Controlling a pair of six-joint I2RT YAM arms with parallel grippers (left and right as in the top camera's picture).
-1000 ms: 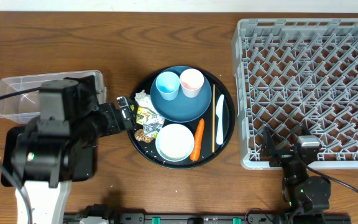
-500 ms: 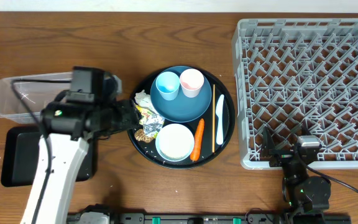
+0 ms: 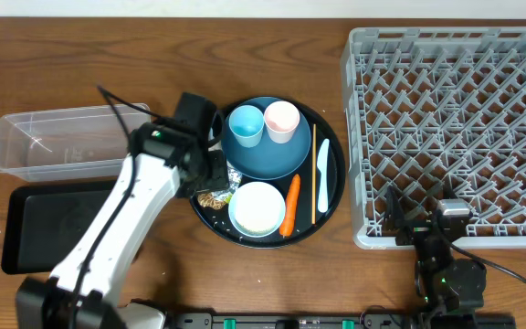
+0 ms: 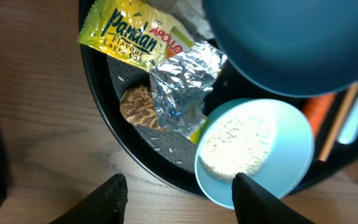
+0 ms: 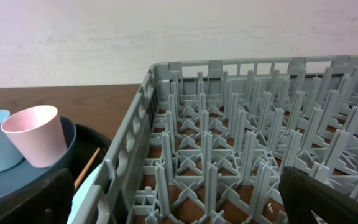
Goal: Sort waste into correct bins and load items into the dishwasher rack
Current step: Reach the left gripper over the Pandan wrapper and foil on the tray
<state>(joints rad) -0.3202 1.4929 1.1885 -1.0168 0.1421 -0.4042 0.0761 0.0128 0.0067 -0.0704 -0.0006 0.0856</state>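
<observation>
My left gripper (image 3: 214, 172) (image 4: 179, 202) is open and empty, hovering over the left edge of the round black tray (image 3: 336, 187). Just ahead of its fingers lie the yellow-green snack wrapper (image 4: 135, 34) with its foil end (image 4: 182, 81), the brown biscuit (image 4: 135, 107) (image 3: 210, 196) and the light-blue bowl (image 3: 257, 208) holding rice (image 4: 238, 143). The carrot (image 3: 290, 206), dark-blue plate (image 3: 268, 155), light-blue cup (image 3: 245, 125), pink cup (image 3: 281, 121), chopstick (image 3: 313, 174) and pale-blue utensil (image 3: 323, 175) sit on the tray. The tissue is mostly hidden under the arm. My right gripper (image 3: 418, 217) (image 5: 176, 205) is open at the rack's front edge.
The grey dishwasher rack (image 3: 455, 119) (image 5: 229, 124) fills the right side. The clear tub (image 3: 62, 142) and the shallow black tray (image 3: 53, 228) lie at the left. Loose rice grains lie on the round tray near the biscuit.
My left arm has moved down at the round tray's left edge, over the wrapper. The right arm has not moved.
</observation>
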